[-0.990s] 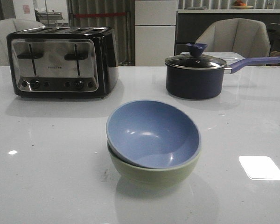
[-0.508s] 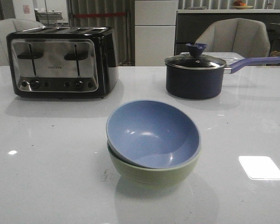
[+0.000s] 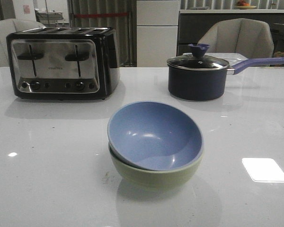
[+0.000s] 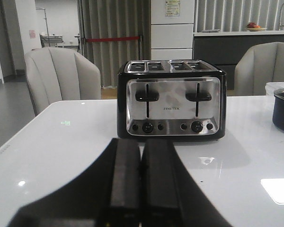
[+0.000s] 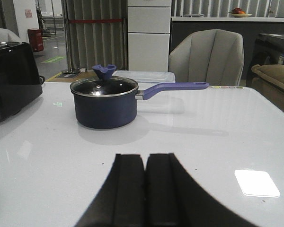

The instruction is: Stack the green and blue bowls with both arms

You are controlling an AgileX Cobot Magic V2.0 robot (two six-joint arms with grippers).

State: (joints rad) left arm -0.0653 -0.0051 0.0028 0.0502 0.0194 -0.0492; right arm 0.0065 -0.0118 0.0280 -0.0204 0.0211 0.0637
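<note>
The blue bowl [image 3: 155, 135] sat nested, slightly tilted, in the green bowl [image 3: 154, 175]; stacking looked finished. Both arms' jaws were clenched empty, apparently withdrawn.

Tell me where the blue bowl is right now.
In the front view the blue bowl sits tilted inside the green bowl at the table's near centre, in front of the toaster and the saucepan.

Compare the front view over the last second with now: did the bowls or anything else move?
Nothing visibly changed. The blue bowl still sits nested, slightly tilted, in the green bowl; the toaster and saucepan are where they were. Neither hand appears in the front view.
</note>
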